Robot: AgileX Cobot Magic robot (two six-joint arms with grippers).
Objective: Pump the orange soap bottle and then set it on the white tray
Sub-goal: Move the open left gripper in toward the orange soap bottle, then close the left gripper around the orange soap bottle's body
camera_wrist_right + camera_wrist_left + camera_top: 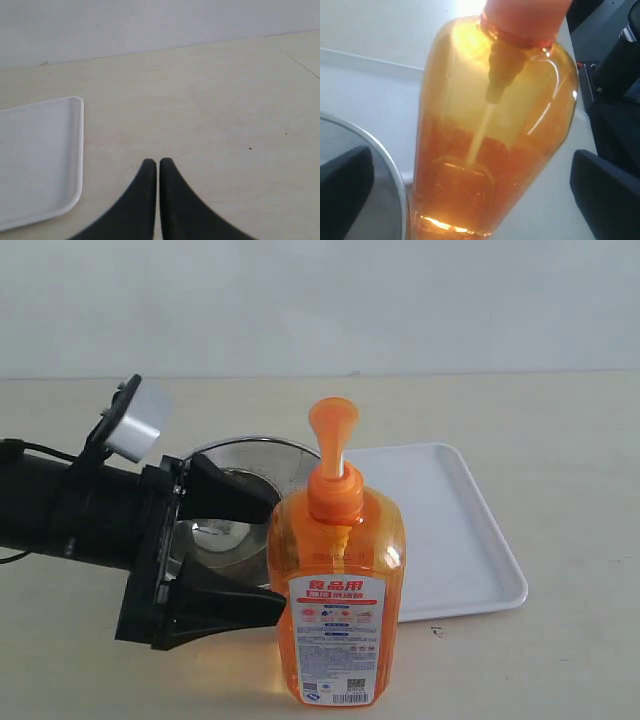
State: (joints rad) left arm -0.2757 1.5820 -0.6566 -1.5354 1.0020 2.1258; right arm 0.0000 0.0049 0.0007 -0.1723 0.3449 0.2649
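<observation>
Orange translucent plastic, part full: the orange soap bottle (338,610) stands upright just beside the white tray (450,530), not on it. It is probably weighty and slick, best gripped on the broad body below the shoulder. The left gripper (280,552) is spread wide beside it, holding nothing; the right gripper (158,162) is clenched empty near the tray.

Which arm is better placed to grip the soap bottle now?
Left. The left gripper is open with its jaws flanking the orange soap bottle. The right gripper is shut over bare table beside the white tray, with no bottle in its view.
</observation>
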